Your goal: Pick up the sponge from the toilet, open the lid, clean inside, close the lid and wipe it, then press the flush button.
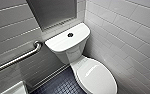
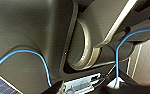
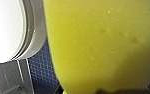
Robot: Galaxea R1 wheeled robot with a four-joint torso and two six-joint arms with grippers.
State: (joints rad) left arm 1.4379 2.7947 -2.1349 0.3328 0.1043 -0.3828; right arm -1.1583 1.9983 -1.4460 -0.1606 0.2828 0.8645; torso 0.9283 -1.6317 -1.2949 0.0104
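Now, left arm: folded close to the robot, its wrist camera facing the dark casing, with a blue cable looping across it.
Left gripper: a pale part at the edge of the left wrist view; I cannot tell whether it is apart or together.
Bar: a metal grab rail on the left wall, slanting up toward the tank.
Niche: a grey recess in the wall above the tank.
Toilet: white, set in the corner between the two tiled walls, on a dark floor.
Tank: cover on, lying flat.
Button: round and dark, in the middle of the tank cover.
Lid: down, covering the bowl, with nothing on it.
Right arm: held low beside the bowl, its wrist camera looking past the lid's edge to the floor.
Right gripper: clamped on the sponge.
Sponge: bright yellow, close before the right wrist camera, beside the lid's edge and above the floor.
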